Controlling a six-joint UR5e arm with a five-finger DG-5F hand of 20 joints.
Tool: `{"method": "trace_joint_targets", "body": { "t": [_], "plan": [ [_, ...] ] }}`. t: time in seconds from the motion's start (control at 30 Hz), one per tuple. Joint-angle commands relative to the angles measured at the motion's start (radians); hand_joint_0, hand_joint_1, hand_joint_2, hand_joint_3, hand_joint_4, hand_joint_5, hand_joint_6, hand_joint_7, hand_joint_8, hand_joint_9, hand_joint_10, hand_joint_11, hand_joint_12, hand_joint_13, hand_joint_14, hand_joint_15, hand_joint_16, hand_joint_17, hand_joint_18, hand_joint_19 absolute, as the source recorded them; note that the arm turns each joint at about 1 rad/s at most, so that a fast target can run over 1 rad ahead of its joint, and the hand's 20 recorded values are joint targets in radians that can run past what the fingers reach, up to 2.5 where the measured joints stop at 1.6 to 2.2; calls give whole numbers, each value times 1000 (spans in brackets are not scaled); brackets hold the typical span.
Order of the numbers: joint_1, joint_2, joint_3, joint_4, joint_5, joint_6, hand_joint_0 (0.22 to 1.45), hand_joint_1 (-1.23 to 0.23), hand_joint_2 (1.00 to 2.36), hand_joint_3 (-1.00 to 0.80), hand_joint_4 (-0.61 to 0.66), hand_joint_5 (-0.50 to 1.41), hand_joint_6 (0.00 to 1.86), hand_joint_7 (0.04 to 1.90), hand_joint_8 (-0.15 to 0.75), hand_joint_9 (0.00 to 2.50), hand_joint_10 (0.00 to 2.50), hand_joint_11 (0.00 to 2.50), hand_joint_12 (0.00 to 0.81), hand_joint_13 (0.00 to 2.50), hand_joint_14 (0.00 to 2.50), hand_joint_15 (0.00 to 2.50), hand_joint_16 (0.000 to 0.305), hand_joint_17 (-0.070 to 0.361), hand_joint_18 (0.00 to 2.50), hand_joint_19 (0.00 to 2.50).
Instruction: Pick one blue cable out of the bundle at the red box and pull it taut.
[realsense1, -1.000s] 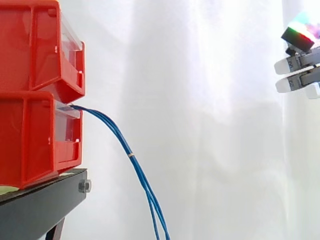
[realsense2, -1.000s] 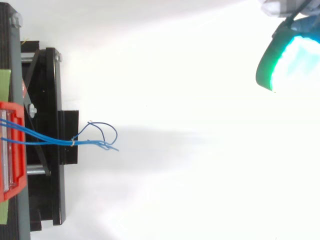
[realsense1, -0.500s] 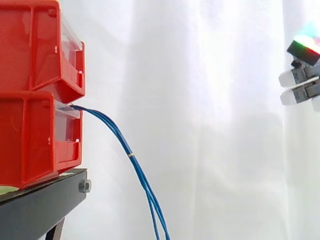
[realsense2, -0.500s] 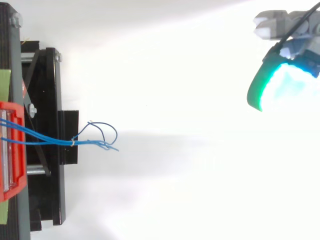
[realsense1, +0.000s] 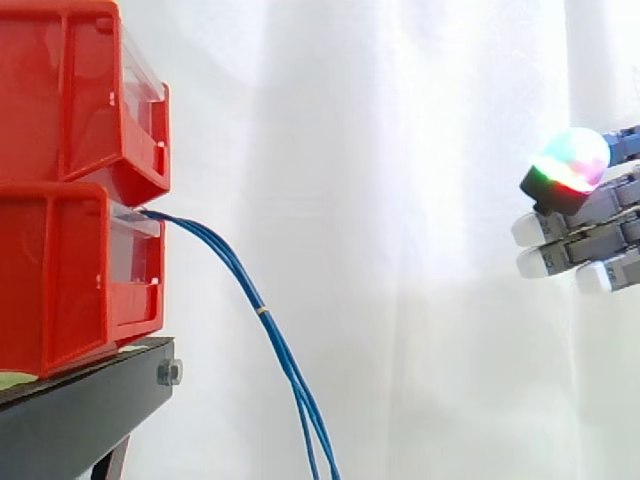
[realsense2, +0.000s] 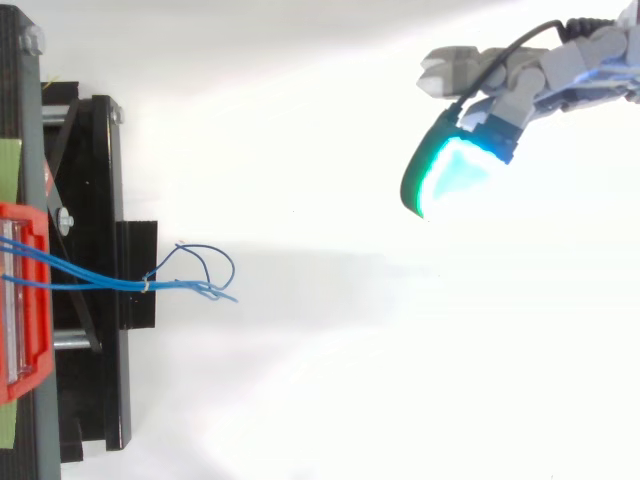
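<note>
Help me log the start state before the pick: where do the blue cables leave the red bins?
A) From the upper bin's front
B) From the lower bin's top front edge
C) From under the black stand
B: in the side view the blue cables come out at the top front of the lower red bin and hang down past the black stand, while the open hand is far to the right, touching nothing.

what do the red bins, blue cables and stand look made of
Red bins: likely moulded plastic, glossy, with ribbed walls and a clear front panel.
Blue cables: thin wire in a smooth plastic-looking sheath, drooping limply.
Stand: probably black-painted metal, matte, with a bolt in its edge.
</note>
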Motion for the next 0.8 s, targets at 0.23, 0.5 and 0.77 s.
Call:
{"method": "trace_joint_targets", "body": {
  "t": [0.23, 0.5, 0.77],
  "plan": [
    [8, -52, 0, 50, 77, -8, 478, -651, 1000, -500, 312, -224, 501, 668, 289, 135, 0, 0, 399, 0, 0, 0, 73, 164, 0, 0],
    [17, -170, 46, 128, 90, 38, 457, -782, 1000, -500, 327, -218, 502, 703, 298, 172, 0, 0, 406, 0, 0, 0, 75, 168, 0, 0],
    [17, -322, 169, 113, 91, 70, 455, -825, 1000, -500, 341, -209, 502, 722, 300, 195, 0, 0, 410, 0, 0, 0, 75, 168, 0, 0]
  ]
}}
